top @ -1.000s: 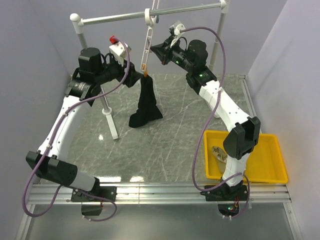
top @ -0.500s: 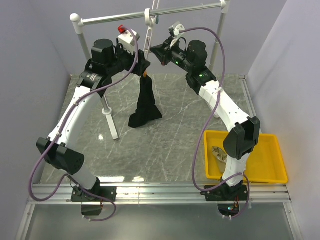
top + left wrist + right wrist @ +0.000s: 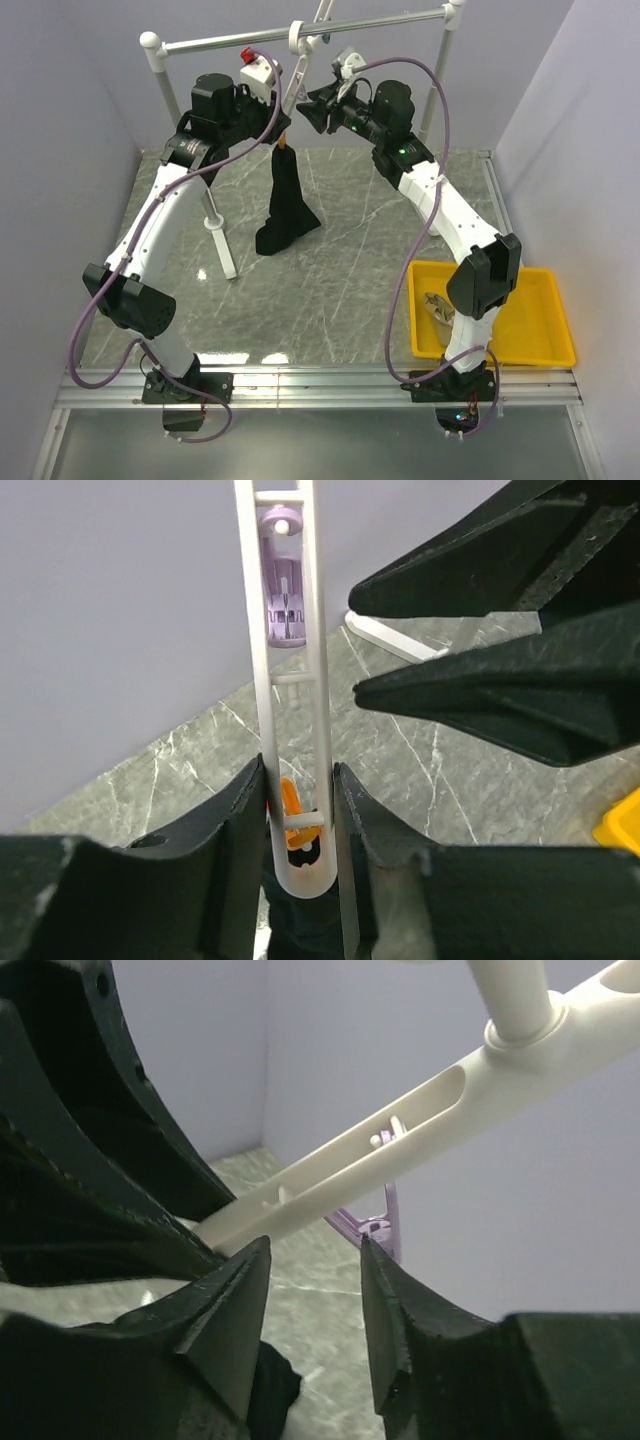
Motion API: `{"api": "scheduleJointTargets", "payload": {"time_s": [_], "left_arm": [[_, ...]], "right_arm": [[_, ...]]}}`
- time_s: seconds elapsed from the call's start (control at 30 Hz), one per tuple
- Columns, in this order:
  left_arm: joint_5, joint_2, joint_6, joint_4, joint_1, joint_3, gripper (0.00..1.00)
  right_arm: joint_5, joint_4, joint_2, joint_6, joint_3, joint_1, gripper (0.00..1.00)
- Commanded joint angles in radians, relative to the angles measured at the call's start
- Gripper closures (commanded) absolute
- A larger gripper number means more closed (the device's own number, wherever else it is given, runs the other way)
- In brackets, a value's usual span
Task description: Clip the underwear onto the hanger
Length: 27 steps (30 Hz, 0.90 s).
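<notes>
The white hanger (image 3: pixel 292 90) hangs tilted from the rail by its hook. The black underwear (image 3: pixel 284 205) dangles from the orange clip (image 3: pixel 291 813) at its lower end, and its bottom rests on the table. My left gripper (image 3: pixel 283 122) is shut on the hanger's lower end (image 3: pixel 298 865), both fingers pressing its rails, with black fabric just below. My right gripper (image 3: pixel 312 106) stands open just right of the hanger, holding nothing. In the right wrist view the hanger (image 3: pixel 400 1145) crosses beyond the open fingertips. A purple clip (image 3: pixel 283 590) sits higher up the slotted body.
The white rail frame (image 3: pixel 380 20) spans the back, and its left post (image 3: pixel 216 225) stands on the table. A yellow tray (image 3: pixel 545 345) at the front right holds a beige cloth (image 3: pixel 437 308). Walls close in on the left, back and right.
My left arm swung right to the hanger's lower end and its jaws closed on it. My right gripper opened.
</notes>
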Motion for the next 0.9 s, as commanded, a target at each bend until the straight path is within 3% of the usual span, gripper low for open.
{"api": "scheduleJointTargets", "payload": {"time_s": [0.0, 0.13, 0.33, 0.87], "left_arm": [[0.033, -0.024, 0.003, 0.012, 0.000, 0.046, 0.76], [0.065, -0.038, 0.012, 0.004, 0.001, 0.038, 0.82], [0.117, -0.043, 0.012, -0.016, 0.014, 0.043, 0.87], [0.217, -0.061, -0.007, -0.025, 0.037, 0.031, 0.91]], "right_arm": [[-0.030, -0.029, -0.070, -0.163, 0.011, -0.007, 0.50], [-0.047, -0.040, -0.076, -0.267, -0.007, -0.007, 0.43], [-0.063, -0.037, -0.058, -0.352, -0.004, -0.005, 0.41], [-0.051, 0.006, 0.064, -0.353, 0.120, -0.001, 0.39]]}}
